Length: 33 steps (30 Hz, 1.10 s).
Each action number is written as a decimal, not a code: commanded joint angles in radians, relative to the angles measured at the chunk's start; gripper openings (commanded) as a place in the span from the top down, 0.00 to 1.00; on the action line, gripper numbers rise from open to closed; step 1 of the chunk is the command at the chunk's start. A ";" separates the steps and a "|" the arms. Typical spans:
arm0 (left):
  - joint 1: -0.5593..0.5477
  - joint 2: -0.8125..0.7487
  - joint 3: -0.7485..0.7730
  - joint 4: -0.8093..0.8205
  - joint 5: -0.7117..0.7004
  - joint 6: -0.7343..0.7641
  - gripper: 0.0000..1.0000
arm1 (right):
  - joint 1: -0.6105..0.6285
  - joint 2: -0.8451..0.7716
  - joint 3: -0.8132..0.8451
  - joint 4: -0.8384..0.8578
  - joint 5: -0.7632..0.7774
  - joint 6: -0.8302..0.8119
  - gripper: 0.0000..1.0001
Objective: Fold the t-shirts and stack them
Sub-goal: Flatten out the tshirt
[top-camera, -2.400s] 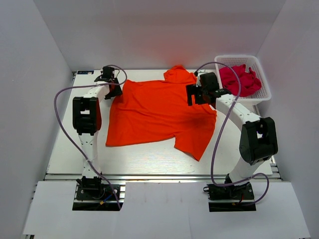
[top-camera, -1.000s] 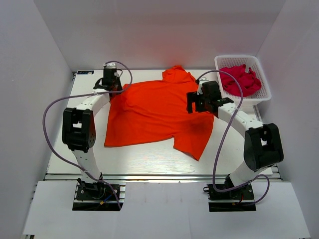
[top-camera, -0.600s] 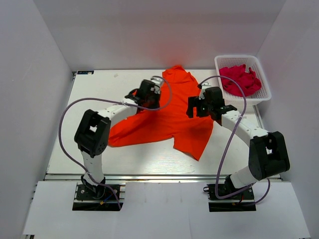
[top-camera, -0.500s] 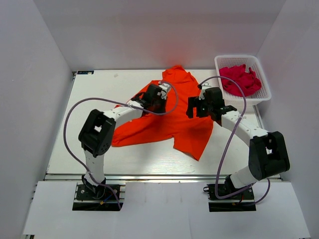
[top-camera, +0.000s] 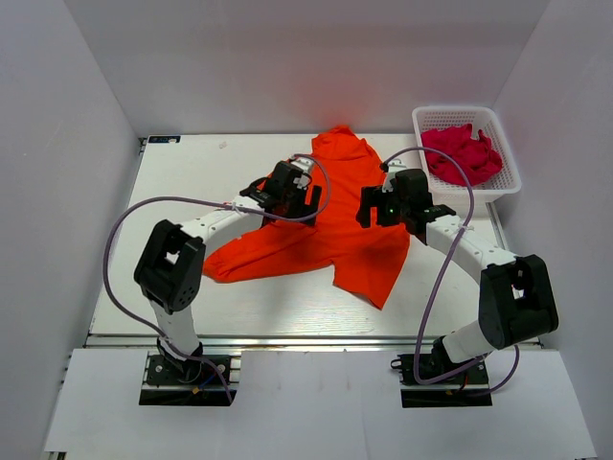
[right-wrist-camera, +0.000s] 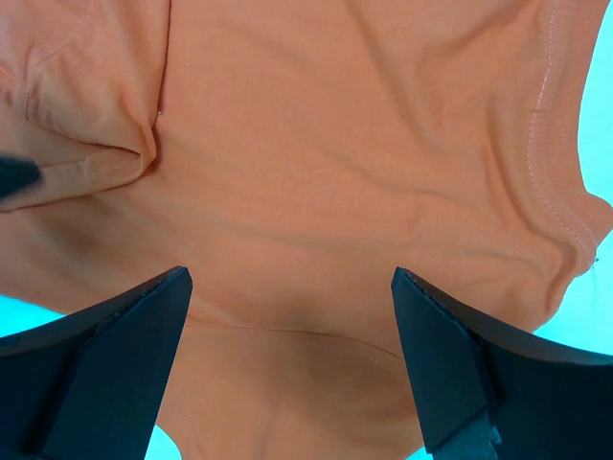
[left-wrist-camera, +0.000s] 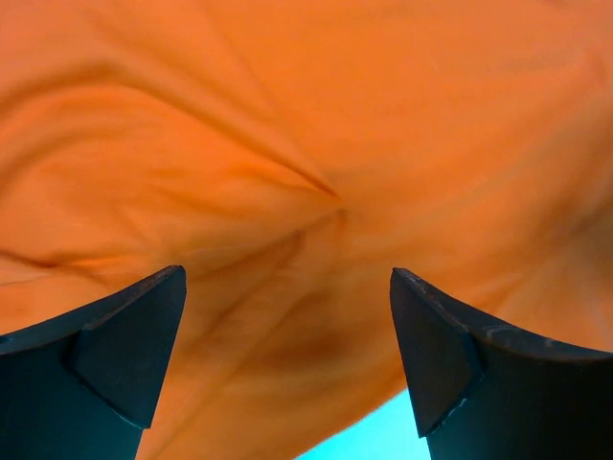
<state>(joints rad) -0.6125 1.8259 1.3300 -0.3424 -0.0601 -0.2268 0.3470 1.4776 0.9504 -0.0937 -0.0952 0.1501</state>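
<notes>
The orange-red t-shirt (top-camera: 335, 235) lies on the white table (top-camera: 182, 182), its left side folded in toward the middle and rumpled. My left gripper (top-camera: 290, 192) hovers over that folded part, open, with only wrinkled orange cloth (left-wrist-camera: 316, 144) below its fingers (left-wrist-camera: 124, 345). My right gripper (top-camera: 381, 209) is open over the shirt's right side, above flat cloth (right-wrist-camera: 335, 144) and a stitched hem (right-wrist-camera: 551, 144). Crimson-pink t-shirts (top-camera: 458, 151) lie bunched in the basket.
The white lattice basket (top-camera: 458, 111) stands at the table's back right corner. Grey walls close in the left, back and right. Purple cables loop off both arms. Bare table shows left of the shirt and along the near edge.
My left gripper dragged the shirt's left side from the back left corner toward the middle, then opened and let it go. The right arm barely moved.
</notes>
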 commanded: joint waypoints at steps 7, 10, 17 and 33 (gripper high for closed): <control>0.098 0.001 -0.031 -0.032 -0.004 -0.127 0.30 | -0.005 -0.016 0.010 0.003 0.002 -0.001 0.09; 0.128 0.012 -0.040 0.000 0.072 -0.147 0.31 | -0.005 0.003 0.014 0.000 0.008 -0.003 0.09; 0.169 0.085 -0.040 0.017 0.171 -0.167 0.30 | -0.006 0.027 0.027 -0.014 0.023 -0.011 0.09; 0.211 0.076 -0.072 0.011 0.181 -0.210 0.27 | -0.002 0.047 0.039 -0.021 0.015 -0.018 0.09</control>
<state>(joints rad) -0.4076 1.9545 1.2839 -0.3229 0.1013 -0.4286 0.3470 1.5158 0.9527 -0.1230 -0.0784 0.1463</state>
